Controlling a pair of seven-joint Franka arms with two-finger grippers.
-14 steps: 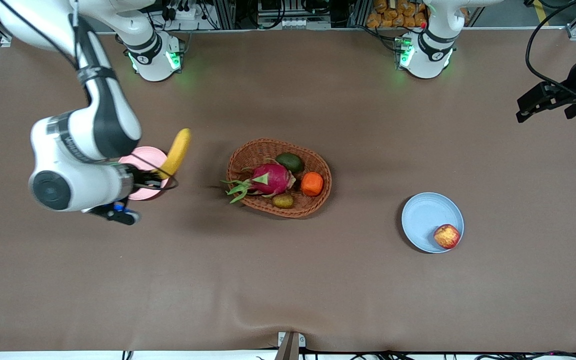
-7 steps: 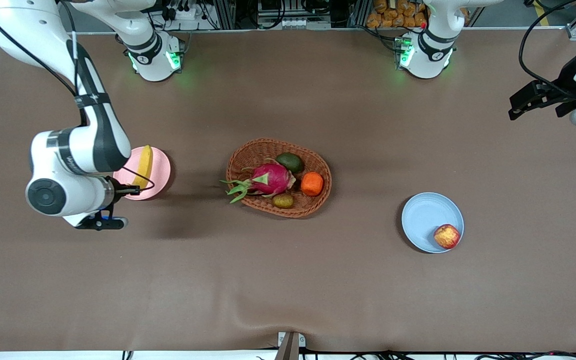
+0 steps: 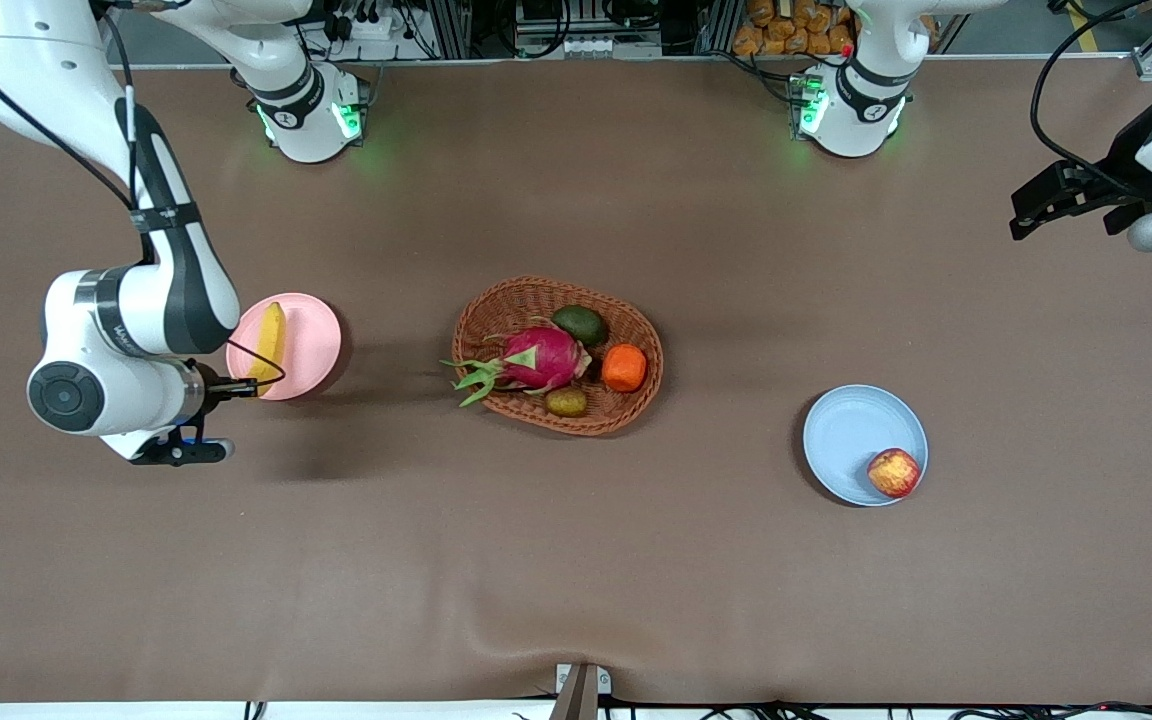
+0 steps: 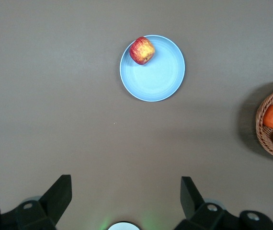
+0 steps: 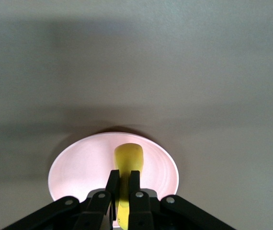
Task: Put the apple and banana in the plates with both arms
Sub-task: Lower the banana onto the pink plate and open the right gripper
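The right gripper (image 5: pixel 122 199), clamped on the banana (image 3: pixel 269 338), should release only once it rests on the pink plate (image 3: pixel 311 340); the left gripper (image 4: pixel 124 201) waits with fingers apart.

Brown table (image 3: pixel 576 560), three things directly on it.
Wicker basket (image 3: pixel 636 405) near centre. Pink plate (image 3: pixel 316 345) at 9 o'clock from basket, toward the right arm's end. Blue plate (image 3: pixel 851 430) at 4 o'clock from basket, toward the left arm's end, nearer the front camera. Both plates well apart from basket. Cloth ripples at the near edge, mid-span.
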